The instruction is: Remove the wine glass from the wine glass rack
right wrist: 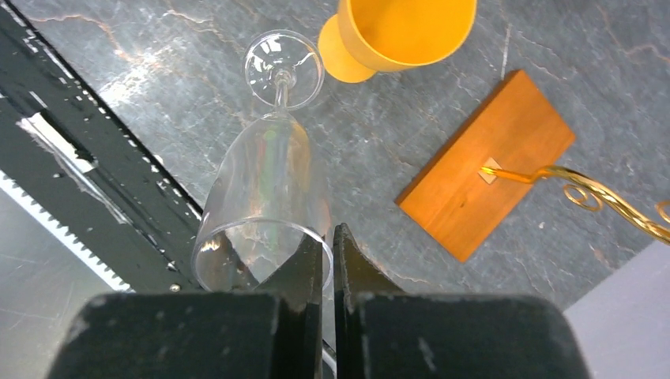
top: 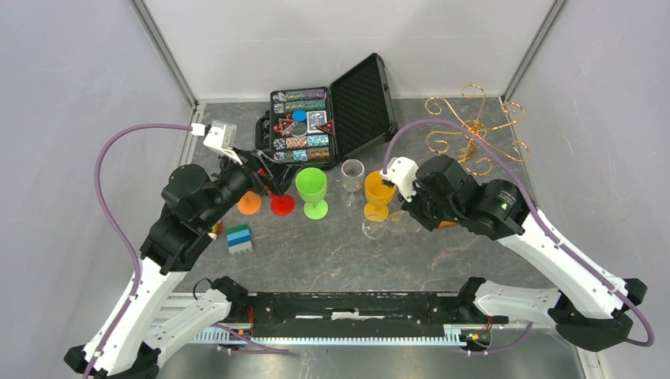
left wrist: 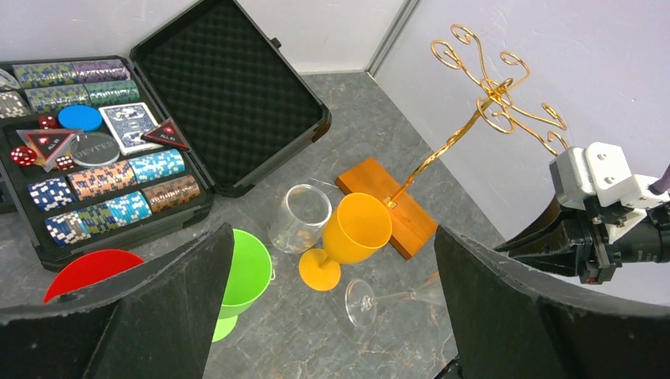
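Observation:
The gold wire rack stands at the back right on its orange-brown base, and its scroll arms hold nothing. My right gripper is shut on the rim of a clear wine glass, one finger inside the bowl and one outside. The glass is tilted, left of the base. Its foot is low, by the foot of an orange goblet. My left gripper is open and empty above the red and green goblets.
A green goblet, a red goblet, a small orange one and an upright clear glass stand in a row mid-table. An open black case of poker chips lies behind them. A striped block lies front left.

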Controlling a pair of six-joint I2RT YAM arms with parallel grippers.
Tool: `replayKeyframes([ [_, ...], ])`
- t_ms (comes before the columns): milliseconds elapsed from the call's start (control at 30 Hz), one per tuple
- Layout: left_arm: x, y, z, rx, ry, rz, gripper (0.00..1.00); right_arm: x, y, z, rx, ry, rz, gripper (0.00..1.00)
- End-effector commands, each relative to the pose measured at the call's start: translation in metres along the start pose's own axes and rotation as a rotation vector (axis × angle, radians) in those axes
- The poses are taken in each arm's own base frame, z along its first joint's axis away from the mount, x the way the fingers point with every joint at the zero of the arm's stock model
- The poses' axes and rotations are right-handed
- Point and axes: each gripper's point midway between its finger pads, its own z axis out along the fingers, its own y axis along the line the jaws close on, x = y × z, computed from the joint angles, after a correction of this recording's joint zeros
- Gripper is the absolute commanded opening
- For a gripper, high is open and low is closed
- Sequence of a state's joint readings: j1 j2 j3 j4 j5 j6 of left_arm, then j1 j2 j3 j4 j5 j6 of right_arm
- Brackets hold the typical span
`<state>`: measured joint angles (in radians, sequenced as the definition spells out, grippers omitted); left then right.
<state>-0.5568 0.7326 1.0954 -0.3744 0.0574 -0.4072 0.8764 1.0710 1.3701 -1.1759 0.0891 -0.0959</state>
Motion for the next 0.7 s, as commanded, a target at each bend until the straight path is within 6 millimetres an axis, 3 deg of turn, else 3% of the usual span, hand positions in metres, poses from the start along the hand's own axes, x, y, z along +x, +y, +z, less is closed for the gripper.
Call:
replayKeyframes([
  [0,-0.002,0.004,0.000,-0.011,-0.011,0.052,1.00,-0.006,-0.017,-0.013,0.094,-0.047,-0.021,0.00],
  [467,0.001,0.004,0.001,-0.001,-0.015,0.051,1.00,-0.009,-0.031,-0.001,0.159,0.033,-0.204,0.00],
  [667,0.001,0.001,0.002,0.022,-0.023,0.057,1.00,0.015,-0.031,0.007,0.131,0.147,-0.326,0.00],
])
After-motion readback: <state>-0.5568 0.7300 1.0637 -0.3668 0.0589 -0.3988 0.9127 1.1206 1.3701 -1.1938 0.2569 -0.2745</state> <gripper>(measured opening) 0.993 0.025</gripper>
